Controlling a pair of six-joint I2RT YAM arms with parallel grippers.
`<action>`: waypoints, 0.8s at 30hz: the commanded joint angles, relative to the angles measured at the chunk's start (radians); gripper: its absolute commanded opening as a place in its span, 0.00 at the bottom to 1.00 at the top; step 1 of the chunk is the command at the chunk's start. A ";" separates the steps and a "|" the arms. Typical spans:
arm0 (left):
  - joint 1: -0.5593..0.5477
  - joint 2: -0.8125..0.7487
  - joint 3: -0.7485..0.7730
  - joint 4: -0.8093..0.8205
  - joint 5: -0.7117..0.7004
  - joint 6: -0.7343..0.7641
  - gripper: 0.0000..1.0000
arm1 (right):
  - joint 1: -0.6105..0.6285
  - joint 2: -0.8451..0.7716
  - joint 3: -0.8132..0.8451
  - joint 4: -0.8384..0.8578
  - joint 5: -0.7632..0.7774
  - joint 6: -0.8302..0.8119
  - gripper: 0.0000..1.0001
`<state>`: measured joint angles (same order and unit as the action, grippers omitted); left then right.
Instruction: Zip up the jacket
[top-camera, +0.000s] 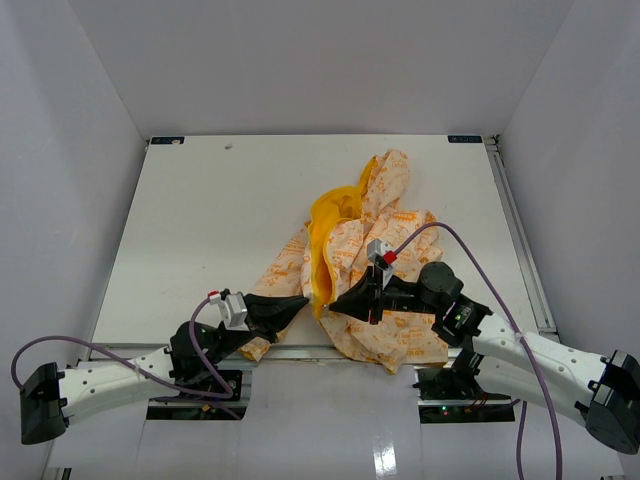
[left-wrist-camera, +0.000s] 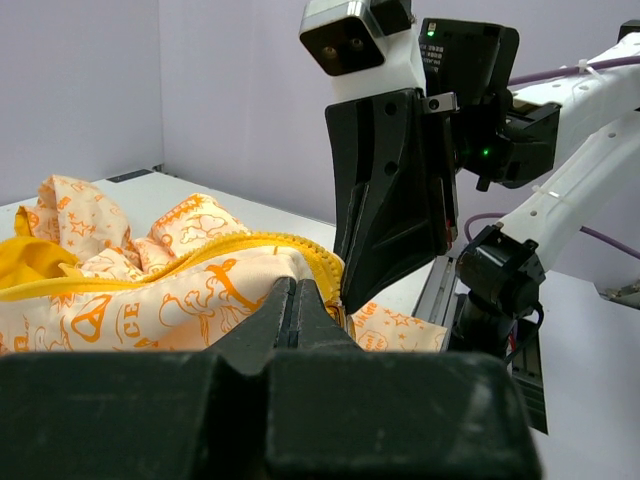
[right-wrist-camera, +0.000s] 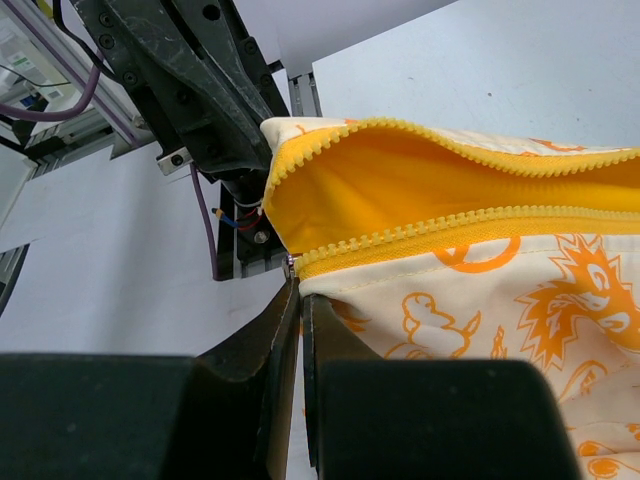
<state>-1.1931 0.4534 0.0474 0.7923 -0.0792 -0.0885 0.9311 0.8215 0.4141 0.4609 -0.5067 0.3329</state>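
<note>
The jacket (top-camera: 385, 250) lies crumpled in the middle of the table, cream with orange print, its yellow lining (top-camera: 335, 210) showing where the front gapes. My left gripper (top-camera: 303, 302) and right gripper (top-camera: 337, 303) meet tip to tip at its near hem. In the left wrist view the left gripper (left-wrist-camera: 295, 283) is shut, pinching the hem of the jacket (left-wrist-camera: 150, 300) beside the yellow zipper edge. The right gripper (right-wrist-camera: 300, 285) is shut at the bottom end of the zipper (right-wrist-camera: 420, 235), where a small metal piece shows at its tip. The zipper stands open above that point.
The white table (top-camera: 220, 220) is boxed in by grey walls on three sides. A metal rail (top-camera: 520, 250) runs along its right edge. A purple cable (top-camera: 470, 250) loops over the right arm above the jacket. The jacket's hem overhangs the near table edge (top-camera: 300, 350).
</note>
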 joint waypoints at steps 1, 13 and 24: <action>0.001 0.027 -0.072 0.028 0.032 0.013 0.00 | -0.006 -0.005 0.015 0.059 -0.035 0.006 0.08; 0.001 0.056 -0.061 0.031 0.041 0.020 0.00 | -0.009 0.007 0.022 0.070 -0.055 0.016 0.08; 0.001 0.062 -0.072 0.050 0.044 0.029 0.00 | -0.011 0.011 0.022 0.079 -0.035 0.040 0.08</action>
<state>-1.1931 0.5084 0.0475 0.8009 -0.0589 -0.0742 0.9245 0.8333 0.4145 0.4747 -0.5453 0.3569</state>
